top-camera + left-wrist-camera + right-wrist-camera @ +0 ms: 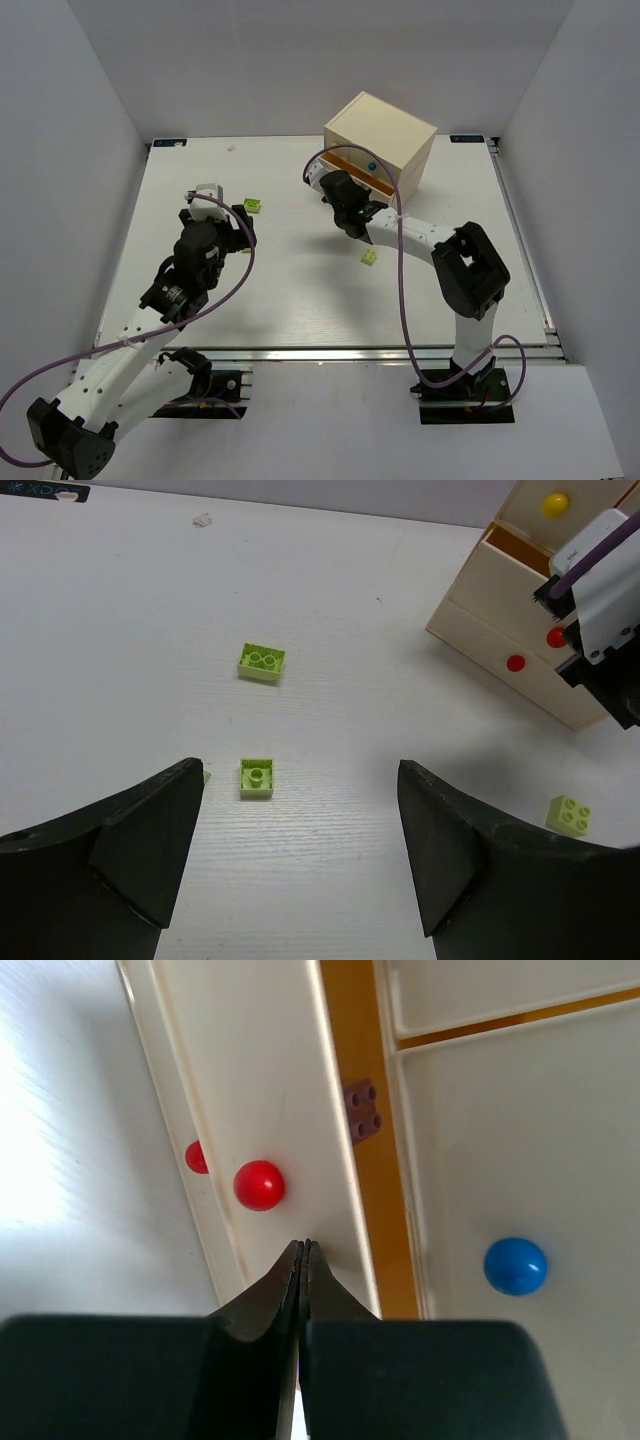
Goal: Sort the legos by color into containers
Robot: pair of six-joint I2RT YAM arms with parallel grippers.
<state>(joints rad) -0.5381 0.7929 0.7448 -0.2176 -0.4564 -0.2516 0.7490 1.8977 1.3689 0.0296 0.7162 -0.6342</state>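
L gripper (300, 770) wide open, empty, over lime lego (257, 777); 2nd lime (262, 661) beyond; 3rd lime (568, 815) nr chest (500, 600); R gripper (303, 1247) shut, by red knob (259, 1185); purple lego (361, 1110) in open drawer (372, 1190).

Three of the bricks are lime-yellow: the nearest lime brick (257, 778) just ahead of the gap between the left gripper's (300, 800) fingers, the second lime brick (262, 661) farther ahead, and the third lime brick (568, 815) out past one finger's outer side. One purple brick (361, 1110) lies in the open drawer (375, 1210), ahead of the right gripper's (303, 1248) fingertips. The one cream chest (385, 135) carries four round knobs: the near red knob (259, 1185), the far red knob (197, 1157), one blue knob (515, 1266) and one yellow knob (554, 503). One white scrap (203, 520) lies far ahead of the left fingers.
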